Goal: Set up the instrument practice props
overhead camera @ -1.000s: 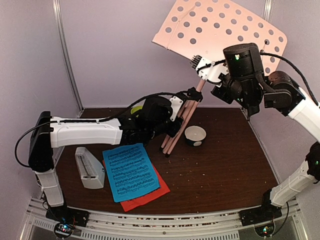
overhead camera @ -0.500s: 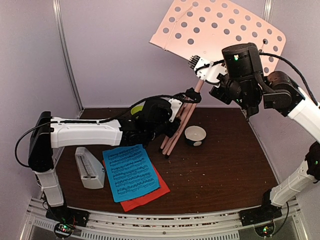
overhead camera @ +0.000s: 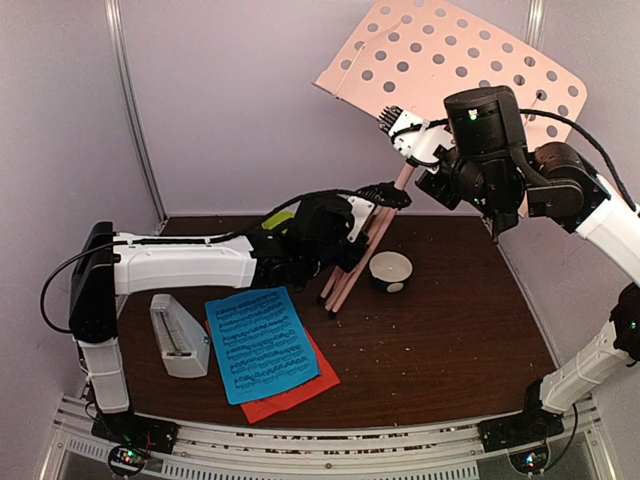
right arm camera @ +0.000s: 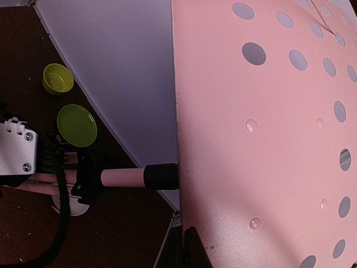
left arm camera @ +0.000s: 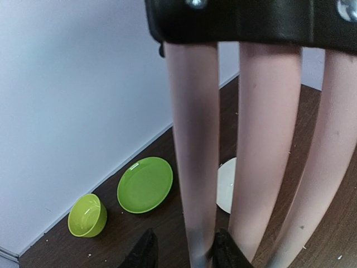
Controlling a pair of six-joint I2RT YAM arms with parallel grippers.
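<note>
The pale pink perforated music stand is held tilted in the air, its three folded legs reaching down to the table. My right gripper is shut on the lower edge of the stand's plate. My left gripper stands open around one leg; one finger is beside the leg and the other stands apart from it. The blue page lies on the red page at the front. The white metronome lies to their left.
A small white bowl with a dark rim sits just right of the stand's feet. A green plate and a green bowl lie by the back wall, behind the left arm. Walls close in at the back and both sides.
The stand's plate has shifted a little to the right. The left gripper has moved slightly right along the legs and its jaws have narrowed.
</note>
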